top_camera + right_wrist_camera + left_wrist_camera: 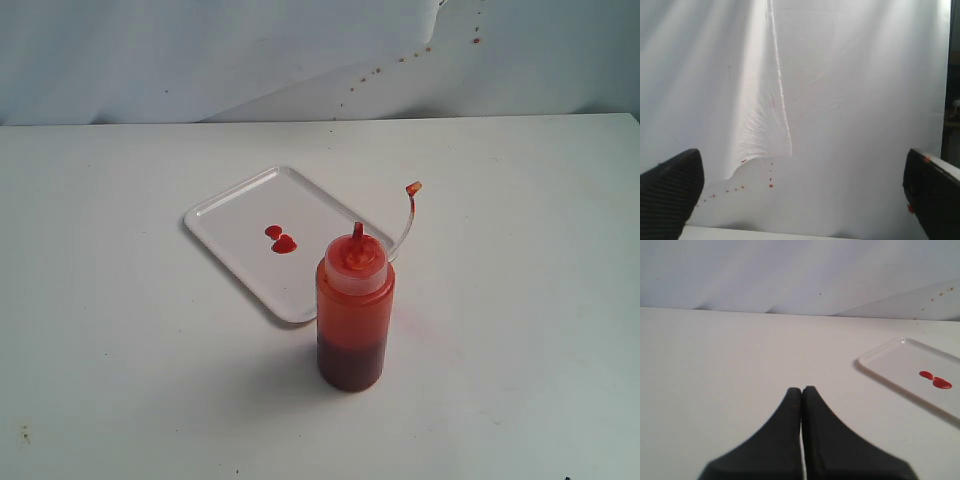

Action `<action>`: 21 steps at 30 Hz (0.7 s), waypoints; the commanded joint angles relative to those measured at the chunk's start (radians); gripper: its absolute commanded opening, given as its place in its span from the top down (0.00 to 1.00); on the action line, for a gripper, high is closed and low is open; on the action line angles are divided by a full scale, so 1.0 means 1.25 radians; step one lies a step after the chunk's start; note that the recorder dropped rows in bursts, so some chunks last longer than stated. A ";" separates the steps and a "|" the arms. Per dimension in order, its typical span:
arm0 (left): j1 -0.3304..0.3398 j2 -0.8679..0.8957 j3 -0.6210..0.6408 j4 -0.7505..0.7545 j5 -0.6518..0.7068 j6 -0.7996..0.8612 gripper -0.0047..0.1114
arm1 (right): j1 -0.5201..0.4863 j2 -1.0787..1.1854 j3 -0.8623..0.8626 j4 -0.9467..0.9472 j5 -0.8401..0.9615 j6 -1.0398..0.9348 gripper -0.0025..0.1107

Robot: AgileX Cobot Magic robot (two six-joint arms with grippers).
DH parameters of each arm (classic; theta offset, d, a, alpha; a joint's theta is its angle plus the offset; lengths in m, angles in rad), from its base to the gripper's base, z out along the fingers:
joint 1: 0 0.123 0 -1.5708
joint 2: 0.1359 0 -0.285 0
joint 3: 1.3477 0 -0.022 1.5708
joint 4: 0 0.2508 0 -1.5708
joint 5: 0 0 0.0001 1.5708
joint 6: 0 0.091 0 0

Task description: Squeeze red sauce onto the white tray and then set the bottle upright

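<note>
Left fingers (pixel 780 440) are pressed together, right fingers (pixel 670 195) held wide, empty; the bottle (pixel 354 310) is stood upright beside the white tray (pixel 230 205).

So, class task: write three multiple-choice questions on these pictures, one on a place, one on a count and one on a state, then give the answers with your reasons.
1. Where does the bottle stand relative to the white tray?
A. In its middle
B. On its far rim
C. On the table, just off the tray

2. How many blobs of red sauce lie on the tray?
A. One
B. Two
C. Five

3. How is the bottle placed?
A. Upright, cap off the nozzle
B. Lying on its side
C. Upside down

Answers:
1 C: its base rests on the table in front of the tray's near edge.
2 B: two small blobs sit side by side.
3 A: the nozzle points up and the cap hangs aside on its strap.
</note>
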 commanded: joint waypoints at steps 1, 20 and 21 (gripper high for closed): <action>-0.003 -0.002 0.004 0.002 -0.008 0.002 0.96 | -0.005 -0.033 0.050 0.014 -0.003 0.004 0.05; -0.003 -0.002 0.004 0.002 -0.008 0.002 0.96 | -0.005 -0.085 0.098 0.010 0.088 -0.004 0.05; -0.003 -0.002 0.004 0.002 -0.008 0.002 0.96 | -0.005 -0.089 0.098 0.008 0.102 -0.004 0.05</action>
